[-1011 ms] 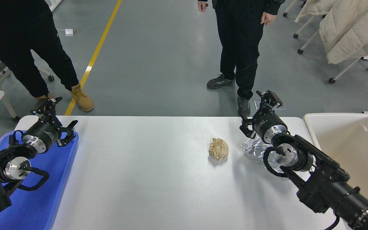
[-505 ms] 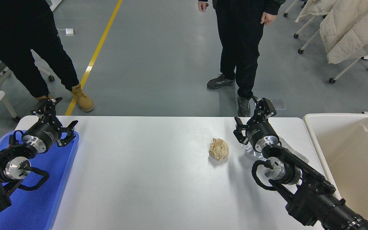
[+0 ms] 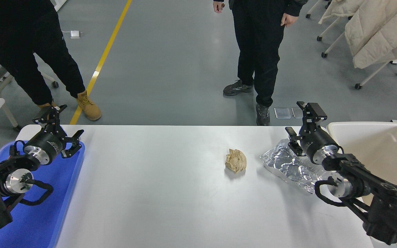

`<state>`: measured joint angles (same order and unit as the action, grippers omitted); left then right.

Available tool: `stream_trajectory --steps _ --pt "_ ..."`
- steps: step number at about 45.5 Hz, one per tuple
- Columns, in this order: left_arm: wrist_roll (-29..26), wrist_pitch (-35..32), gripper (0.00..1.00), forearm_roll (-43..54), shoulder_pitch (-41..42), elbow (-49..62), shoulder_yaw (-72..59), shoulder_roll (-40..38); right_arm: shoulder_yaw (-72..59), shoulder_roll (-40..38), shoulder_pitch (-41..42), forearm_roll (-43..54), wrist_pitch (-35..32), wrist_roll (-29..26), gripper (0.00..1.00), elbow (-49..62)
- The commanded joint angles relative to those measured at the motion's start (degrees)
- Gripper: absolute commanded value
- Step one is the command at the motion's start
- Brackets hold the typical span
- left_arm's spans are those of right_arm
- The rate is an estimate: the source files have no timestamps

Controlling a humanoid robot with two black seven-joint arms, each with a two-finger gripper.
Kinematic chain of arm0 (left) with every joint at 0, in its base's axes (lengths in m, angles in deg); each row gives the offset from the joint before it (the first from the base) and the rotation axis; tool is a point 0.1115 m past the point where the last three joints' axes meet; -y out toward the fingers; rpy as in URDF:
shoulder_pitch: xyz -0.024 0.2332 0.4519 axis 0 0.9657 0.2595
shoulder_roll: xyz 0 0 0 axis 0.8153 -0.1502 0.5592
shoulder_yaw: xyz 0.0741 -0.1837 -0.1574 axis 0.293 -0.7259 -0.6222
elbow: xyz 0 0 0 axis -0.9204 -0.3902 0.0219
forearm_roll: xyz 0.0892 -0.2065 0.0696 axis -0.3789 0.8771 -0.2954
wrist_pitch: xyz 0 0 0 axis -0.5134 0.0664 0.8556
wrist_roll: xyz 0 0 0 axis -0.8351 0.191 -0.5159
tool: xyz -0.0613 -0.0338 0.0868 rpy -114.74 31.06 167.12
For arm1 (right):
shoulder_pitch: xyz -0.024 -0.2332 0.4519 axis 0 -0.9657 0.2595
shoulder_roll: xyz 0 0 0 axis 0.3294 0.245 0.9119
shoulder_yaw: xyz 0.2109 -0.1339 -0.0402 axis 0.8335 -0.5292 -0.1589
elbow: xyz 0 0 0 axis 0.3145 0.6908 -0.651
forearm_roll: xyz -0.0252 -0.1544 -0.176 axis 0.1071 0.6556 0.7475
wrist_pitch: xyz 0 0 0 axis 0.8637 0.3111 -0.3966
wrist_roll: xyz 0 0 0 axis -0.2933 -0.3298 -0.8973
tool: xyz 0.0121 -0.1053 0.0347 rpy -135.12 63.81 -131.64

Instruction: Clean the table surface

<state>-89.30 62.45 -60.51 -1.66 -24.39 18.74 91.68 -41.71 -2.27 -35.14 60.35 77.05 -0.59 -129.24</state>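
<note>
Right tool (image 3: 301, 121) spread open, empty, above crumpled foil (image 3: 289, 165), brown paper wad (image 3: 235, 160) on table surface (image 3: 157, 186), left tool (image 3: 60, 128) open over blue tray (image 3: 43, 220)

One white worktop (image 3: 171, 193) is seen, with one crumpled brown paper ball (image 3: 235, 160) and one crumpled silver foil sheet (image 3: 289, 166) counted on it. One blue tray (image 3: 43, 220) at lower left and one cream bin (image 3: 381, 155) at right are counted. Two end effectors are counted, the left end effector (image 3: 60, 129) and the right end effector (image 3: 303, 120). Two people (image 3: 258, 44) are counted at the top.

White table surface (image 3: 171, 193), blue tray (image 3: 47, 220), tan paper ball (image 3: 235, 160) — silver foil (image 3: 288, 167).
</note>
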Motion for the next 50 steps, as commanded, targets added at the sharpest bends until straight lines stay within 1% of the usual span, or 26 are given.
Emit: stream_trajectory --steps 1,6,9,13,22,29,36,39,50 --pt "0.00 0.00 1.00 0.00 0.04 0.01 -0.03 0.00 -14.97 -11.97 6.03 0.76 -1.66 -4.99 1.00 -6.15" --pt "0.00 0.00 1.00 0.00 0.04 0.01 -0.03 0.00 -24.02 -15.58 10.77 0.76 -3.76 -5.26 1.00 -6.15" --pt "0.00 0.00 1.00 0.00 0.04 0.01 -0.03 0.00 -28.50 -18.30 13.40 0.67 -6.74 -5.52 1.00 -6.76" --pt "0.00 0.00 1.00 0.00 0.04 0.01 -0.03 0.00 -31.94 -20.68 15.78 0.76 -9.39 -7.63 1.00 -7.38" --pt "0.00 0.00 1.00 0.00 -0.05 0.01 -0.03 0.00 -43.10 -22.79 22.72 0.85 -12.47 -11.06 1.00 -7.29" --pt "0.00 0.00 1.00 0.00 0.04 0.01 -0.03 0.00 -52.24 -22.70 28.35 0.76 -13.35 -16.76 1.00 -7.11" --pt "0.00 0.00 1.00 0.00 0.04 0.01 -0.03 0.00 -53.04 -22.36 29.94 -0.03 -13.53 -25.11 1.00 -7.38" --pt "0.00 0.00 1.00 0.00 -0.05 0.01 -0.03 0.00 -52.96 -21.83 30.03 -0.03 -13.53 -27.49 0.99 -7.38" --pt "0.00 0.00 1.00 0.00 -0.05 0.01 -0.03 0.00 -53.04 -17.08 29.59 -1.43 -13.53 -30.40 0.99 -7.29"
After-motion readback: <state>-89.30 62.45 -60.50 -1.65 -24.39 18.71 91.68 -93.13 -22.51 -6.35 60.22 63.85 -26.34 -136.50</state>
